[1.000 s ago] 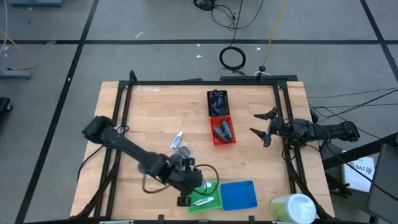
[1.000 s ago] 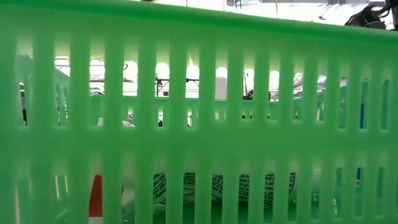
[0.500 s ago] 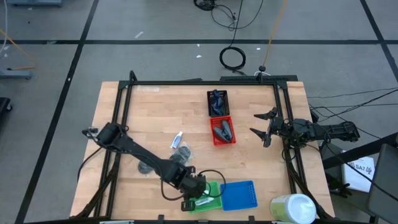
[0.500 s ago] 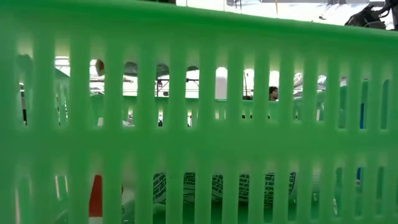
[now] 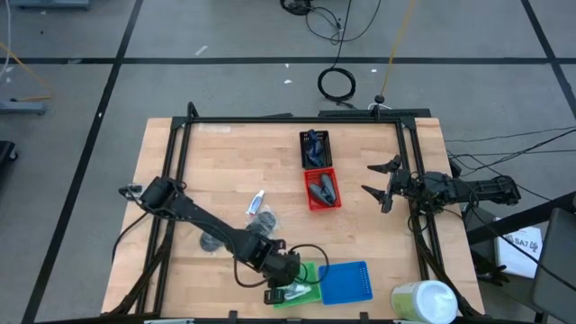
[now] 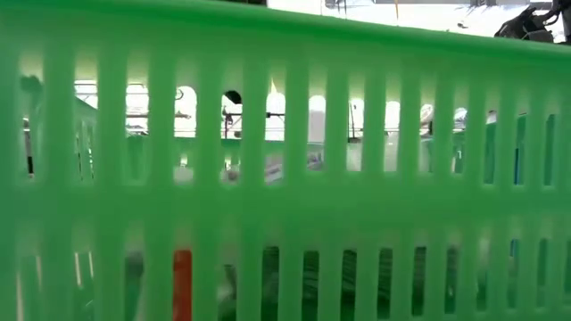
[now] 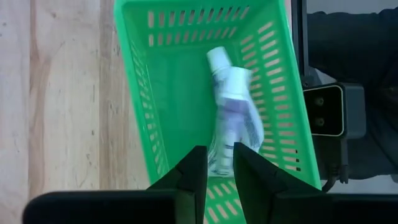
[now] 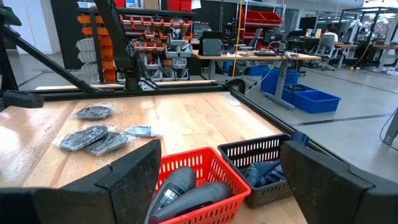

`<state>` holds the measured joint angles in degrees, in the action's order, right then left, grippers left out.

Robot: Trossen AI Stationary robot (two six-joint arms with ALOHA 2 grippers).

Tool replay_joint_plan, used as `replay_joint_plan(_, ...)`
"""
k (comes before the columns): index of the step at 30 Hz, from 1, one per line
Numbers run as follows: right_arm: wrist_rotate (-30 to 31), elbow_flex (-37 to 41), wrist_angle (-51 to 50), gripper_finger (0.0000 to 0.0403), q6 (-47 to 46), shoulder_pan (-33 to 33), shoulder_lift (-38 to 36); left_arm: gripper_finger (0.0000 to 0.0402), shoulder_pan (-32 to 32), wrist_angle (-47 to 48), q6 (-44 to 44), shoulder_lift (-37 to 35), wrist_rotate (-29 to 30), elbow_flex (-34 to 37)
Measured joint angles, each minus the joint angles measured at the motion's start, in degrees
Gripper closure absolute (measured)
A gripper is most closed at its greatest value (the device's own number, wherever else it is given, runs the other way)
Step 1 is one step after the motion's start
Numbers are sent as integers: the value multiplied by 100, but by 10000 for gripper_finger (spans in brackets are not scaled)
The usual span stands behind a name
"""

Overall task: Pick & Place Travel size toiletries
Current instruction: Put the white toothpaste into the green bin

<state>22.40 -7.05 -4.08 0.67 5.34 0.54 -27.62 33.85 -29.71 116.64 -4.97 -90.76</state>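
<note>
The green basket stands at the table's near edge, and its wall fills the low view. My left gripper hangs over it, pointing down, fingers a narrow gap apart. A white tube lies blurred inside the basket, one end just past my fingertips. Another thin white tube and dark wrapped pads lie on the wood mid-table. Dark blue-grey bottles lie in the red basket. My right gripper waits open at the right edge. My left gripper stands above the near end of the white tube in the green basket, fingers pointing down along the tube. I cannot tell whether the fingers touch it; the tube is blurred while the fingers and the basket are sharp.
A black basket holding bluish items stands behind the red basket. A blue basket sits right of the green one. A large white-and-green cylinder stands at the near right corner. Black frame rails run along the table's sides.
My left gripper has moved down over the green basket. In the low view the printed tube in the basket has shifted; its red band has moved right and it now shows blurred.
</note>
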Motion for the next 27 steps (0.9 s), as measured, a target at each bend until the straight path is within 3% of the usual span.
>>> replay_joint_plan(6, 0, 0, -2, 85, 0, -2, 0, 336, 77, 49, 71, -12, -47, 0)
replay_joint_plan(14, 1, 1, 2, 85, 0, -2, 4, 337, 423, 155, -273, -188, -1153, -7)
replay_joint_plan(19, 4, 1, 40, 85, -1, -1, 7, 337, 594, 496, -189, -350, -1437, -7)
replay_joint_plan(23, 5, 7, 151, 85, 1, 0, 31, 337, 495, 648, 393, -752, -989, -4)
replay_joint_plan(27, 4, 20, 286, 85, 0, 0, 56, 337, 189, 598, 967, -1360, 18, 14)
